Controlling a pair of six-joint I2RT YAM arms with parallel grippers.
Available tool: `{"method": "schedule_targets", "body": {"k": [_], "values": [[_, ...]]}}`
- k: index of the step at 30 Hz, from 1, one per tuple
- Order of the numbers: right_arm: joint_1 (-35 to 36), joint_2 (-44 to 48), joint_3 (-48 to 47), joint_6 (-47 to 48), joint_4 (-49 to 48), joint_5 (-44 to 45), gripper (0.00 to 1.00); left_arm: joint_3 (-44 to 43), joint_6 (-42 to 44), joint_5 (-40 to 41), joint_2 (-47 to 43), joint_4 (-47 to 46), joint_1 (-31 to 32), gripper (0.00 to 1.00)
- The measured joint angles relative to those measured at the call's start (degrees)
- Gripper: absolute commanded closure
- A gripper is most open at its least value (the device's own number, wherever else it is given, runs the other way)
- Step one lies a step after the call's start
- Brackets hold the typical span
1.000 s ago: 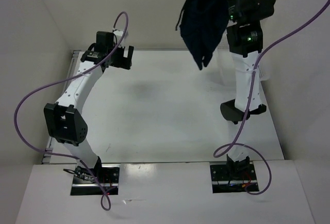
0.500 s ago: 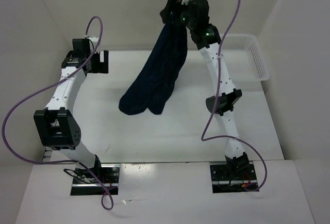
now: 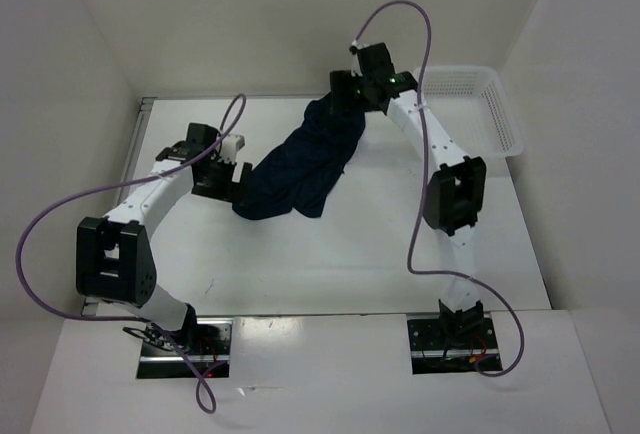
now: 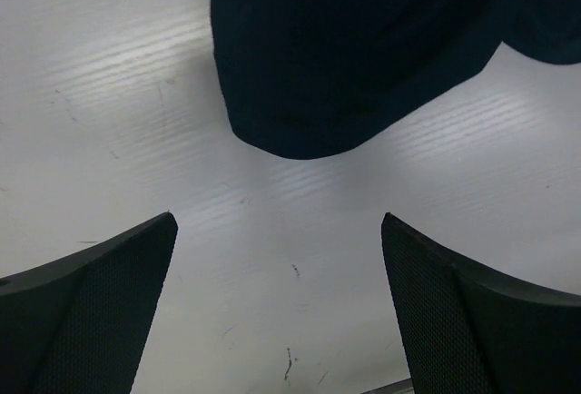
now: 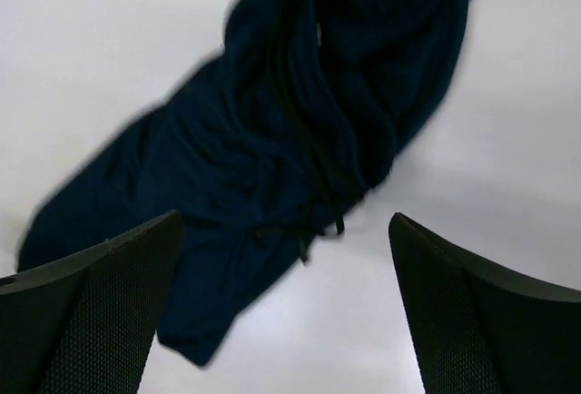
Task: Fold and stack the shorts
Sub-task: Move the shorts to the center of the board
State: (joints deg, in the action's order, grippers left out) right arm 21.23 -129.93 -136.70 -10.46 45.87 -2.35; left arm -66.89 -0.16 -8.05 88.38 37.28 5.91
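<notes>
Two black two-finger tools hang over the white worktop [image 3: 380, 244], and both stand wide open with nothing between their fingers. The pair of dark navy-blue soft fabric shorts [image 3: 300, 169] lies crumpled on the worktop a little behind its middle, in a long bunched strip running from the far right down to the near left. The right tool [image 5: 283, 226] is at the far, upper end of that strip; in its wrist view the fingers frame the cloth from either side without touching it, and the folds and a thin drawstring show below. The left tool [image 4: 279, 221] is just beside the near, lower end; in its wrist view a rounded edge of the shorts lies ahead of the fingertips, with bare worktop in the gap between them. A white mesh plastic basket [image 3: 505, 119] sits at the far right corner of the worktop, well apart from the shorts.
</notes>
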Motion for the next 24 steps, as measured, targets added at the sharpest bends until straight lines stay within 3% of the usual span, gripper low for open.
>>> {"method": "schedule_targets", "body": {"k": [4,6,11,19,21,24], "values": [[0.0,15.2,29.1,2.1,-9.9,1.0,0.23,2.0,0.0,0.6,2.1,-0.3,1.7,0.00],[0.0,17.6,34.1,1.9,-12.3,1.3,0.26,1.3,0.0,1.8,6.2,-1.0,2.0,0.00],[0.0,13.4,31.1,0.7,-19.9,1.6,0.30,-2.3,0.0,4.6,16.5,-3.0,2.3,0.00],[-2.8,0.1,23.4,-1.9,-24.4,2.4,0.47,-2.4,0.0,6.8,16.6,-6.0,2.5,0.00],[-3.5,-2.8,22.8,-1.9,-24.5,2.4,0.47,-2.4,0.0,6.9,16.9,-6.7,2.6,0.03],[-4.3,-5.5,22.7,-2.1,-24.4,2.1,0.32,-2.8,0.1,7.0,18.6,-7.4,2.8,0.15]]}}
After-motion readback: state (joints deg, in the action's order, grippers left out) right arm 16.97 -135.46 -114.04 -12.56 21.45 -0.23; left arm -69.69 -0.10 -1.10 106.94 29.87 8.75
